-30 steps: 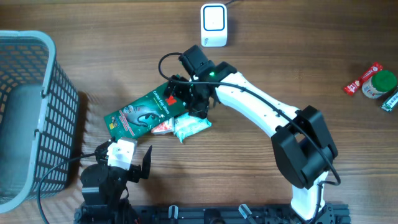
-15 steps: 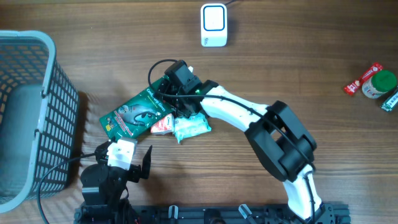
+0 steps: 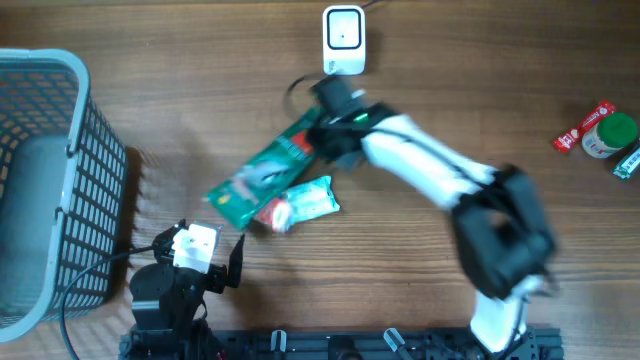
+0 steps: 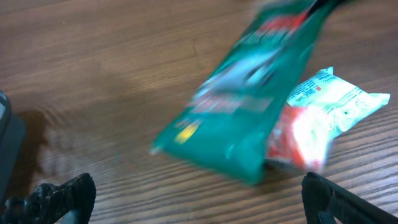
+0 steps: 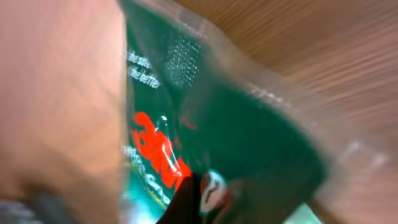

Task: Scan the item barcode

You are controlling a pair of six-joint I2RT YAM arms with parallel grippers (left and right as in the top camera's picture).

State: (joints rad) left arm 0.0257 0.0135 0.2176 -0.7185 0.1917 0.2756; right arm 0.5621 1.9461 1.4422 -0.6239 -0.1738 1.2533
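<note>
Right pincer [image 3: 320, 135] pinches green packet [image 3: 262, 175] end; long axis upper-right to lower-left; left pincer [image 4: 196, 200] spread.

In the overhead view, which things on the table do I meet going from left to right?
From the left: grey basket → green packet → white scanner → red snack bar → green-lidded jar. The small white packet overlaps the green one, so I leave it out.

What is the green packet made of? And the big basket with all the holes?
The green packet looks like thin, shiny plastic film: light glints off it, and the right wrist view shows a clear sealed edge. The basket looks like hard, grey, matte plastic, moulded into a grid of square holes; coated wire is possible.
</note>
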